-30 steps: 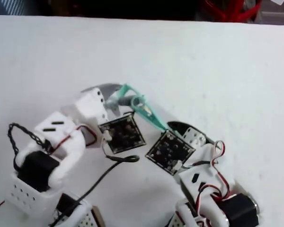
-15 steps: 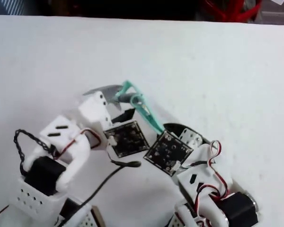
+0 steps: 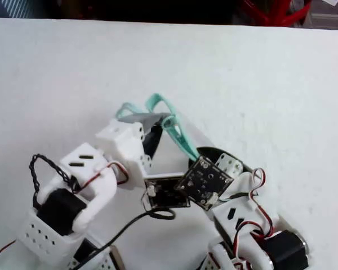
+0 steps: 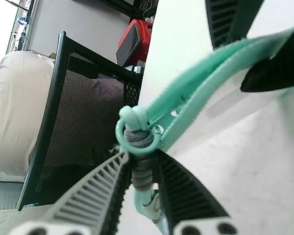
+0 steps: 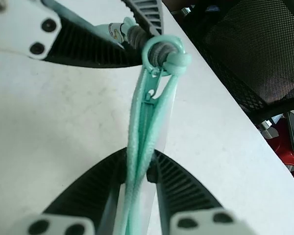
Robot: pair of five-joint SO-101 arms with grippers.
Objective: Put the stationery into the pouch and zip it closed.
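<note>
Mint pouch [image 3: 179, 139] gripped by left gripper [image 4: 140, 164] and right gripper [image 5: 137, 161].

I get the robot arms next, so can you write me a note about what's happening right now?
Left gripper: shut on the grey zip pull.
Right gripper: shut on the mint zip edge of the pouch.
The pouch is stretched between the two arms over the table.
Done: both arms have their grip for zipping, and the pull sits at the left gripper's end of the zip.
I cannot tell whether the stationery is inside or whether the zip is shut all the way.
Left: check the zip, probably finish pulling it, then let go with both.
</note>
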